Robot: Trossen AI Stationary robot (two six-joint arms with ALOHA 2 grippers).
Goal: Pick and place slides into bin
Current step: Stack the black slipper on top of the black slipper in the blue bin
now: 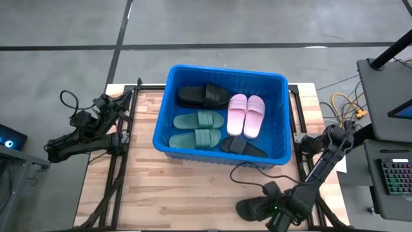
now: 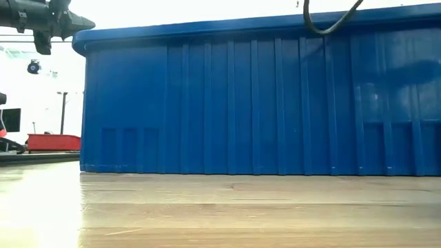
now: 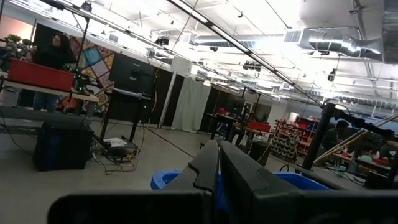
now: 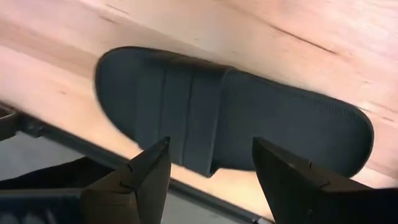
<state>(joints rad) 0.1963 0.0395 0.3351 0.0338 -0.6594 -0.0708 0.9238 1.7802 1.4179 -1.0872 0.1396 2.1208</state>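
Open right hand hovers over the last black slide at the worktop's six o'clock edge; next: descend, close, carry to the bin

**No readable text**

We find no legible txt, labels, brands or nos. anywhere: none on the bin, none on the slides, none on the black slide seen from the right wrist view.
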